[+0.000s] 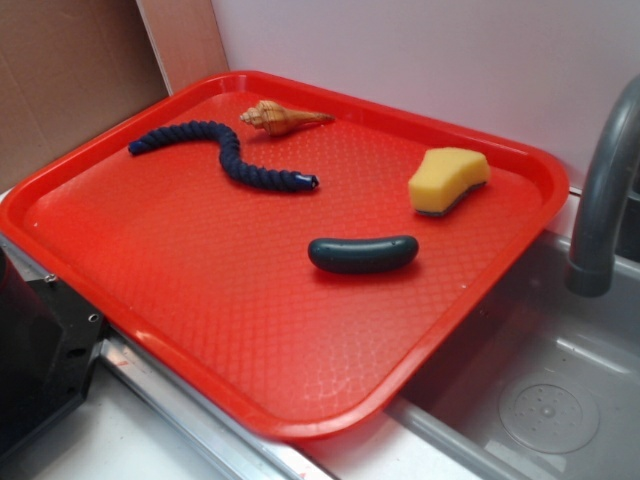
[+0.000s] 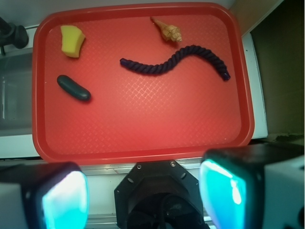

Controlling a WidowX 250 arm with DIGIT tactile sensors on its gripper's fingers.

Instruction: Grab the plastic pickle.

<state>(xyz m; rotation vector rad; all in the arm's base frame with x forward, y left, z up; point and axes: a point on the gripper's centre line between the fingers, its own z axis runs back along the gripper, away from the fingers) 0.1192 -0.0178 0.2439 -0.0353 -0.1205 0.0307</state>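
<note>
While poised high above red plastic tray (image 2: 143, 126), gripper (image 2: 143, 193) fingers spread wide, clamped on nothing | glossy dark-green plastic pickle (image 2: 74, 88) lying flat near tray's sink-side edge, nothing touching | yellow sponge (image 2: 72, 41) near, apart | wavy navy braided rope (image 2: 174, 62), tan seashell (image 2: 167, 29) well apart.

A red tray (image 1: 120, 290) carries the plastic pickle (image 1: 362, 254), rope (image 1: 225, 155), sponge (image 1: 448, 180) and shell (image 1: 282, 118).
</note>
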